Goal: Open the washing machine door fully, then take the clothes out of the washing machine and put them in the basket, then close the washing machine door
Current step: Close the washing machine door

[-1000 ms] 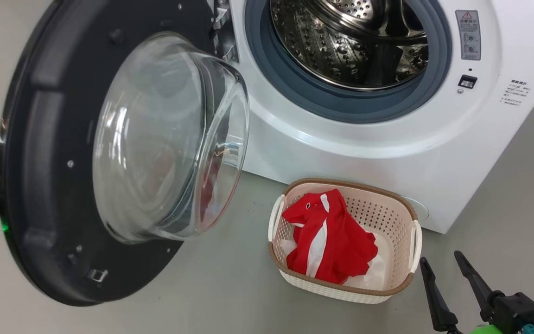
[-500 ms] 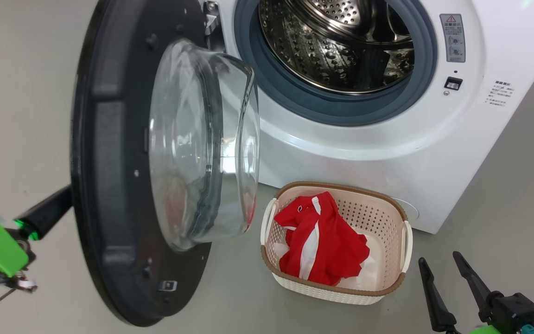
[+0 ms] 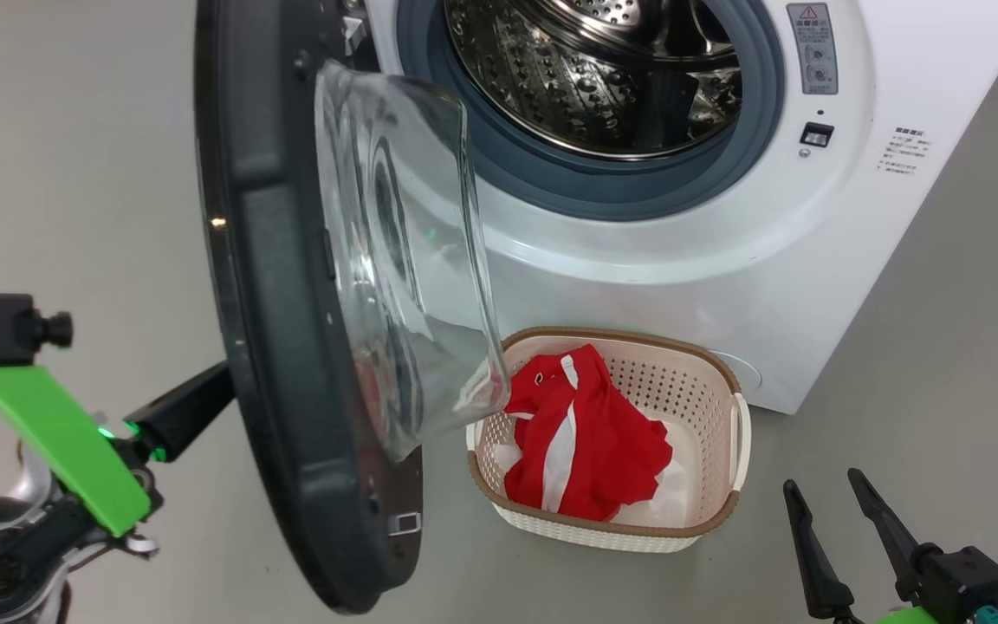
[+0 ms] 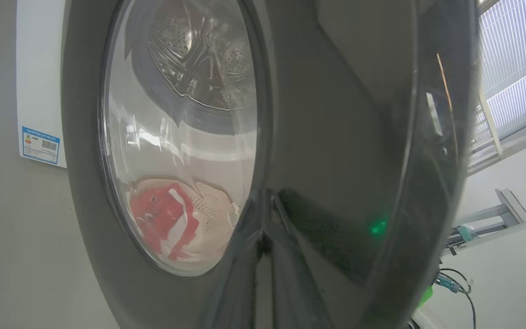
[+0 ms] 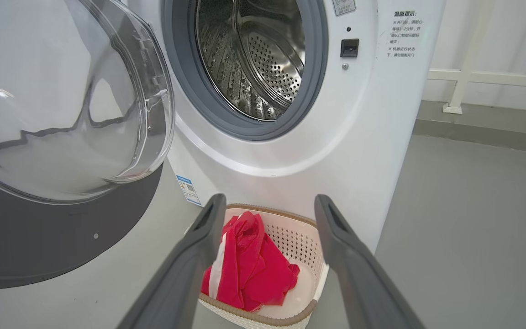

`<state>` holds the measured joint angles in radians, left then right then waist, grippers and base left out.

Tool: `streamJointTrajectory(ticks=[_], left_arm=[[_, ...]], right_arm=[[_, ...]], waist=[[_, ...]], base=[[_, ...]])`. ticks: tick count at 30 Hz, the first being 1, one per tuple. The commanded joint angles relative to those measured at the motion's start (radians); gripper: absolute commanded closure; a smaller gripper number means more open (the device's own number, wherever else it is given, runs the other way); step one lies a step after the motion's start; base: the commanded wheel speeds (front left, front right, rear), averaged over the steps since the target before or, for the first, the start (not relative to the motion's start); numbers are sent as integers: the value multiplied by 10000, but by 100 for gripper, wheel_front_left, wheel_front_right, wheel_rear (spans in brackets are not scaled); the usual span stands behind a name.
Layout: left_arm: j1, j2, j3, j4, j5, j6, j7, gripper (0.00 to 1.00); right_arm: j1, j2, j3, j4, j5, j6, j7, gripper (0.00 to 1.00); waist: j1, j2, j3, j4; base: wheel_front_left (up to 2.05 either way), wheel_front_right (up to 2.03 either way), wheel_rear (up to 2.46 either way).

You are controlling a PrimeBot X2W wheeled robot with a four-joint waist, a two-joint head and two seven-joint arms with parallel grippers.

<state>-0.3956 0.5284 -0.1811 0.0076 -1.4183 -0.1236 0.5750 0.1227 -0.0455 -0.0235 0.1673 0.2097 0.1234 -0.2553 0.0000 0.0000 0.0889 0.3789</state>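
Note:
The washing machine [image 3: 724, 260] stands with its steel drum [image 3: 586, 78] bare. Seen almost edge-on, the washing machine door [image 3: 291, 347] stands half swung, its glass bowl [image 3: 404, 260] overhanging the basket's left end. The basket [image 3: 707, 364] sits on the floor against the machine, with the red and white clothes [image 3: 586, 442] inside. My left gripper [image 4: 265, 201] is shut, tips pressed on the door's glossy outer face [image 4: 336, 114]; its dark fingers [image 3: 183, 407] reach behind the door. My right gripper [image 3: 821, 481] hangs open and holds nothing, right of the basket [image 5: 308, 315].
Grey floor lies all around. A blue label [image 4: 40, 144] marks the machine's lower side. A white railing [image 5: 473, 77] runs along the wall behind the machine's right. Window blinds [image 4: 518, 68] and a stand with cables [image 4: 459, 237] lie beyond the door's edge.
The door has swung from wide open to nearly edge-on, toward the machine, with my left arm following behind it. The head view has shifted slightly. The right gripper has not moved.

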Motion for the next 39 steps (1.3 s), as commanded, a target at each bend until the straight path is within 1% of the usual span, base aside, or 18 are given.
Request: streamJointTrajectory(ticks=[1,5,10,23,24,28,31,33,35,36,37,39], left_arm=[[-659,222,138,-461,-52,-71,-169,100],[-863,109,-236,-686,-46,-71,-458,100],[-954,103,-500,-777,-6,-71,-771,100],[-703,431,-776,-515,-201,-71,-1618,99],[-634,457,-766,-473,-223,-71,-1700,93],[-327,528,-766,-324,-306,-71,-2013,83],[-86,541,-741,-227,-392,-71,-2289,72],[112,552,-738,-172,-447,-71,-2461,59],[346,561,-717,-106,-497,-71,-2667,51],[479,559,-711,-62,-521,-71,-2776,41],[618,562,-707,-23,-543,-71,-2879,22],[897,514,-688,58,-616,-71,-3123,1]], right_arm=[[-258,-62,180,-243,-73,73,-65,0],[-300,-60,147,-252,-75,73,-65,0],[-317,-57,131,-236,-76,73,-65,0],[-282,-50,65,-253,-71,73,-65,0],[-278,-50,72,-254,-66,73,-65,0],[-244,-49,92,-257,-37,73,-65,0],[-239,-48,109,-246,-29,73,-65,0],[-228,-48,128,-234,-18,73,-65,0],[-218,-48,155,-224,-6,73,-65,0],[-210,-48,170,-218,1,73,-65,0],[-202,-48,188,-215,8,73,-65,0],[-186,-48,210,-211,20,73,-65,0]], waist=[[0,0,73,-95],[0,0,122,-173],[0,0,118,-236],[0,0,48,-145],[0,0,40,-131],[0,0,-4,-47],[0,0,-35,13],[0,0,-73,44],[0,0,-106,70],[0,0,-131,82],[0,0,-143,90],[0,0,-170,120]], base=[[0,0,0],[0,0,0],[0,0,0],[0,0,0],[0,0,0],[0,0,0],[0,0,0],[0,0,0],[0,0,0],[0,0,0],[0,0,0],[0,0,0]])
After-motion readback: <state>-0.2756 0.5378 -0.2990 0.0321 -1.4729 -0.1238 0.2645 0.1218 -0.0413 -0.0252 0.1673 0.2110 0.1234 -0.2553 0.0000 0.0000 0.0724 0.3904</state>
